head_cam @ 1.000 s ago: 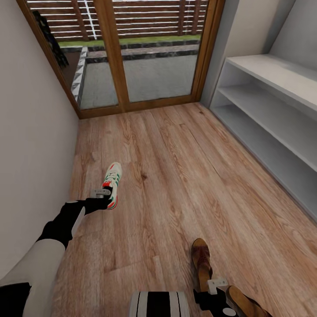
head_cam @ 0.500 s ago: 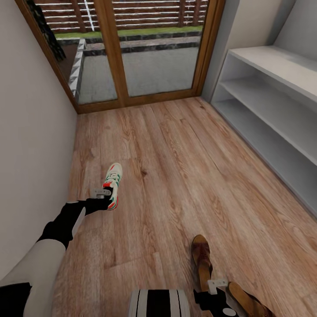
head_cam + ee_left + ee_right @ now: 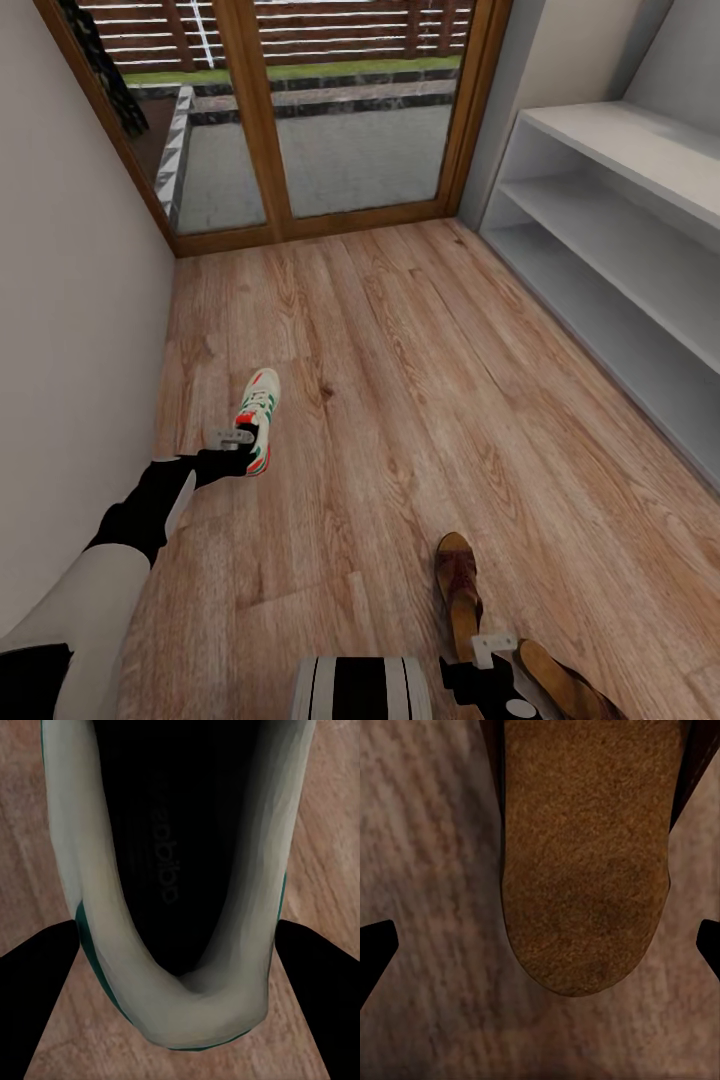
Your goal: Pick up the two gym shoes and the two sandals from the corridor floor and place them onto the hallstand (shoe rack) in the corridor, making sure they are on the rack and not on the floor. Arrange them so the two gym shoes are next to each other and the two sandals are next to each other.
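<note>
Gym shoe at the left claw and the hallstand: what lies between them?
In the head view, only bare corridor floor separates the gym shoe from the hallstand; the sandal sits nearer the robot.

Left pincer (image 3: 238, 447) at gym shoe (image 3: 256, 418) heel; sandal (image 3: 459, 588) by right pincer (image 3: 490, 652).

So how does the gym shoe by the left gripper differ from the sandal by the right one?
The gym shoe is white with green and orange trim; the sandal is dark brown with a tan footbed. The left gripper has its fingers close beside the shoe's heel; the right gripper stands wider than the sandal's heel. Both point toward the glass door.
</note>
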You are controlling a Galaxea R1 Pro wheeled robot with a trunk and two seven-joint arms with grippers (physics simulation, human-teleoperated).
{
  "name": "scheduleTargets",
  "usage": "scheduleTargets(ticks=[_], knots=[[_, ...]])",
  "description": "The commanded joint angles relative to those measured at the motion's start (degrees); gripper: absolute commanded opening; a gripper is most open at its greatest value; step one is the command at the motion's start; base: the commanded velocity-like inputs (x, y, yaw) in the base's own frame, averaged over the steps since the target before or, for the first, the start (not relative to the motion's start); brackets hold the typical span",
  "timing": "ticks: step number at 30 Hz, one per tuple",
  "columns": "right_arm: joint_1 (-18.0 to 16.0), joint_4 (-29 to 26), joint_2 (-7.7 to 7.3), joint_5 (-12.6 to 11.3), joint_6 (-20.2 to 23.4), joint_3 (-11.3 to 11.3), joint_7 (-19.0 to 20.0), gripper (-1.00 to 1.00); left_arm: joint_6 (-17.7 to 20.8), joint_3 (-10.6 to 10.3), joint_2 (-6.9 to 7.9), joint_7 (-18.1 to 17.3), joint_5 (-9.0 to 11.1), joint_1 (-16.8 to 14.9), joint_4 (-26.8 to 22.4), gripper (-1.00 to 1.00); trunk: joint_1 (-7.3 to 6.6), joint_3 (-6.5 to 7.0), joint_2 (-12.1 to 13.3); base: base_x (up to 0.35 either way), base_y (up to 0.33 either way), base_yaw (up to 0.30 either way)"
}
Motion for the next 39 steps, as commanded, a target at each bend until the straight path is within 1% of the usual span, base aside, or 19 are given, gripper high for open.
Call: scheduleTargets(ticks=[1, 11, 13, 17, 21, 26, 32, 38, 39], knots=[[-0.02, 0.03, 0.02, 0.54, -0.15, -0.15, 0.06, 1.0, 0.28, 0.32, -0.04, -0.48, -0.38, -0.01, -0.09, -1.0, -0.01, -0.03, -0.01, 0.0, 0.0, 0.0], [-0.02, -0.84, -0.08, 0.54, -0.43, -0.4, 0.06, 1.0, 0.34, 0.59, 0.0, -0.53, -0.34, -0.04, -0.1, -1.0, -0.01, -0.03, -0.01, 0.0, 0.0, 0.0], [-0.02, -1.14, -0.14, 0.54, -1.57, -0.42, 0.02, 1.0, 0.35, 0.59, -0.02, -0.63, -0.33, -0.07, -0.1, -1.0, -0.01, -0.03, -0.01, 0.0, 0.0, 0.0], [-0.02, -1.32, -0.84, 0.54, -6.15, -0.42, 0.0, 1.0, 0.36, 0.59, -0.04, -0.83, -0.33, -0.1, -0.1, -1.0, -0.01, -0.03, -0.01, 0.0, 0.0, 0.0], [-0.02, -1.15, -1.34, 0.54, -7.85, -0.36, 0.05, 1.0, 0.36, 0.62, -0.04, -0.87, -0.3, -0.11, -0.1, -1.0, -0.01, -0.03, -0.01, 0.0, 0.0, 0.0], [-0.02, -1.15, -1.46, 0.54, -8.31, -0.33, 0.06, 1.0, 0.41, 0.61, -0.04, -0.88, -0.29, -0.11, -0.09, -1.0, -0.01, -0.03, -0.01, 0.0, 0.0, 0.0], [-0.02, -1.24, -1.47, 0.54, -8.33, -0.35, 0.06, 1.0, 0.43, 0.66, -0.04, -0.89, -0.29, -0.11, -0.04, -1.0, 0.15, -1.41, -0.09, 0.0, 0.0, 0.0], [-0.02, -1.3, -1.47, 0.54, -8.32, -0.35, 0.06, 1.0, 0.36, 0.61, -0.04, -0.89, -0.29, -0.16, -0.07, -1.0, 0.3, -3.16, -0.17, 0.0, 0.0, 0.0], [-0.02, -1.33, -1.47, 0.54, -8.32, -0.35, 0.06, 1.0, 0.36, 0.6, -0.04, -0.89, -0.29, -0.19, -0.08, -1.0, 0.3, -3.24, -0.17, 0.0, 0.0, 0.0]])
